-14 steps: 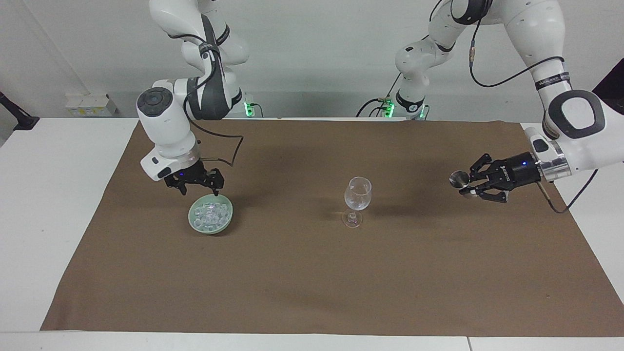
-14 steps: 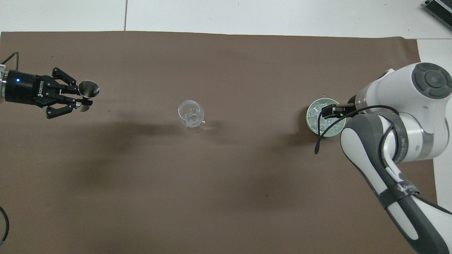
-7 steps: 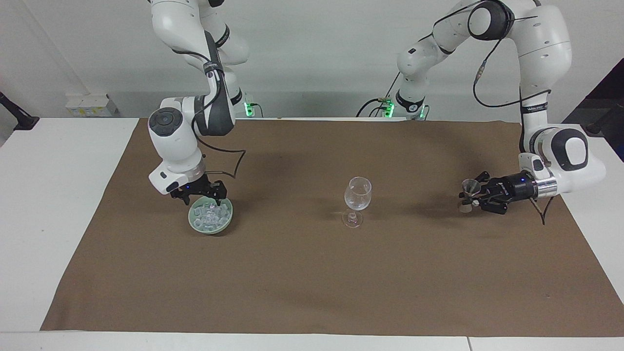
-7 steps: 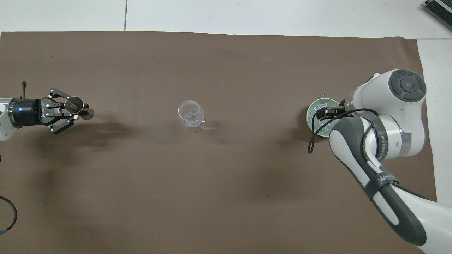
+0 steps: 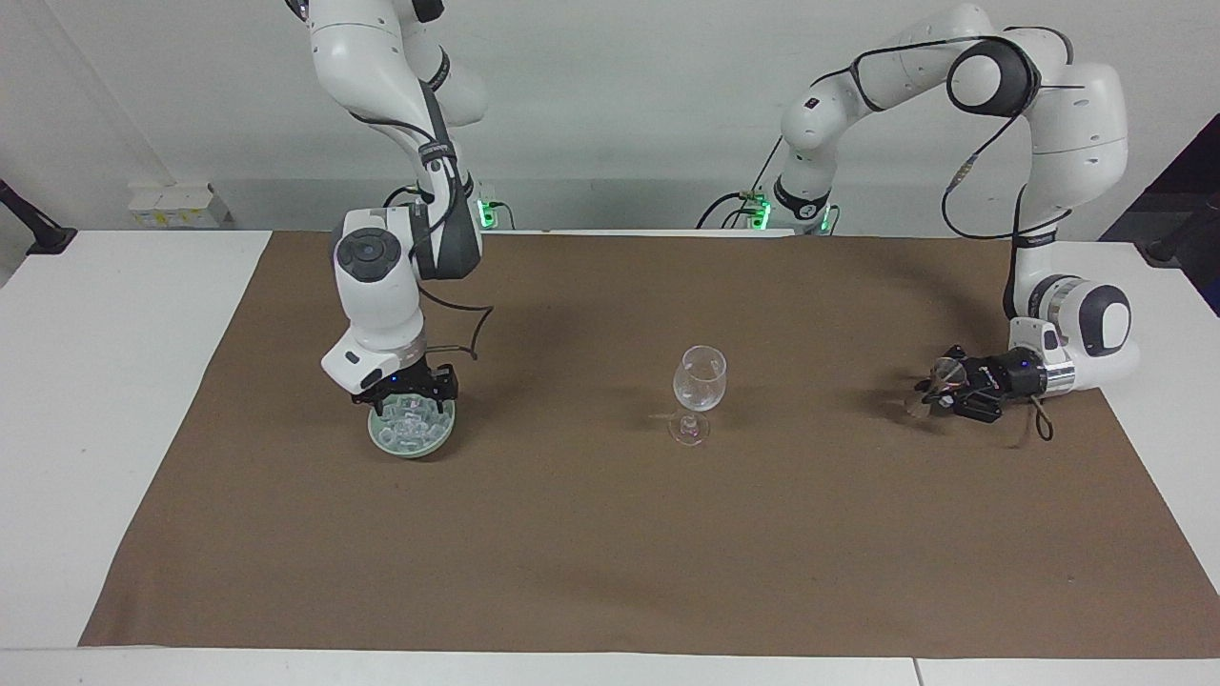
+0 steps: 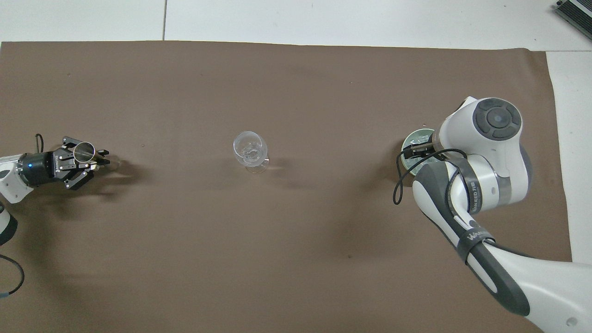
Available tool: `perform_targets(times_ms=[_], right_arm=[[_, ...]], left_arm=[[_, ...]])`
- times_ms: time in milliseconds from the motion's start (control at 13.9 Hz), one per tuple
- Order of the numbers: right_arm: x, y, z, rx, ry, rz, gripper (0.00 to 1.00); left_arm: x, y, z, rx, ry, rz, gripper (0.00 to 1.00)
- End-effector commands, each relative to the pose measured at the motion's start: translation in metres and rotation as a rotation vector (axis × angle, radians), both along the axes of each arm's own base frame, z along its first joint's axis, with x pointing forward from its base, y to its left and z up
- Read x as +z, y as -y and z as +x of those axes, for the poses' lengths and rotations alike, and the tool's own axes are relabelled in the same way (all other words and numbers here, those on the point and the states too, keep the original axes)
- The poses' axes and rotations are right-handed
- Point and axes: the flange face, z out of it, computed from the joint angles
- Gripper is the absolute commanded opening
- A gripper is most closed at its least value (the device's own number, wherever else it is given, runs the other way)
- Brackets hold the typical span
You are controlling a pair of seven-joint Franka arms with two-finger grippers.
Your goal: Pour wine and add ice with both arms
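Right end effector is seen low in the pale green bowl, tips down among the ice; whether the fingers are spread or already closing on a cube cannot be told, and no cube can be confirmed as held. Bowl and ice are located toward the right arm's end of the counter, on the brown mat. In the overhead view the bowl is largely covered by the right arm, so contact is best read from the facing view. Left end effector is shut on a small metal jigger, held low over the mat toward the left arm's end, well apart from everything else; it appears to be lowering the jigger toward the mat. The stemmed glass stands upright mid-mat between the two end effectors, well apart from both; some small clear contents may be in it, not certain. Step in hand is judged to be the ice pick. Recommended: one cube should be straddled, not a heap; closing should be slow since wet glassy cubes are expected to squirt out; bowl rim should not be pushed, as a light bowl may slide. Lift should be straight up before any traverse to the glass, and release should be made low over the glass mouth to avoid tipping it.
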Motion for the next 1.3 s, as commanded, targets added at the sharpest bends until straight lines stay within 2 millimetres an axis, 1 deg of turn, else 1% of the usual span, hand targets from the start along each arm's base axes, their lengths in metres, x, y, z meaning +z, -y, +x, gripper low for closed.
perform_targets(times_ms=[0,144,216,288,360,504,576,792,864,936,1080,1152,1224], right_arm=[[-0.002,0.004,-0.001,0.035,0.012,-0.024,0.83],[-0.002,0.004,-0.001,0.035,0.014,-0.023,0.69],[-0.002,0.003,0.0,0.034,0.019,-0.022,0.66],[-0.001,0.002,0.0,0.037,0.02,-0.023,0.58],[0.0,0.001,0.002,0.036,0.025,-0.022,0.57],[-0.001,0.002,0.002,0.034,0.031,-0.02,0.57],[-0.001,0.0,0.004,0.038,0.046,-0.016,0.57],[-0.003,0.001,0.003,0.036,0.05,-0.013,0.56],[-0.004,0.0,0.003,0.03,0.05,-0.011,0.51],[-0.003,0.0,0.003,0.029,0.05,-0.011,0.51],[-0.004,0.0,0.003,0.029,0.048,-0.011,0.49],[-0.004,0.001,0.003,0.025,0.048,-0.01,0.33],[-0.004,0.0,0.003,0.025,0.047,-0.01,0.24]], left_arm=[[-0.002,0.004,0.0,-0.007,0.014,-0.03,0.0],[-0.005,0.005,-0.002,-0.014,0.006,-0.029,0.0],[-0.006,0.004,-0.002,-0.018,0.002,-0.021,0.0],[-0.009,0.004,-0.004,-0.025,-0.006,-0.007,0.0],[-0.011,0.001,-0.005,-0.031,-0.013,0.013,0.0],[-0.015,-0.001,-0.005,-0.028,-0.012,0.038,0.0],[-0.021,-0.001,-0.007,-0.029,-0.019,0.041,0.0],[-0.026,0.0,-0.008,-0.036,-0.025,0.05,0.0],[-0.027,-0.001,-0.008,-0.035,-0.025,0.05,0.0],[-0.03,-0.002,-0.007,-0.034,-0.027,0.048,0.0],[-0.029,-0.002,-0.007,-0.034,-0.024,0.049,0.0],[-0.028,-0.003,-0.007,-0.035,-0.023,0.051,0.0],[-0.028,-0.003,-0.006,-0.034,-0.023,0.05,0.0]])
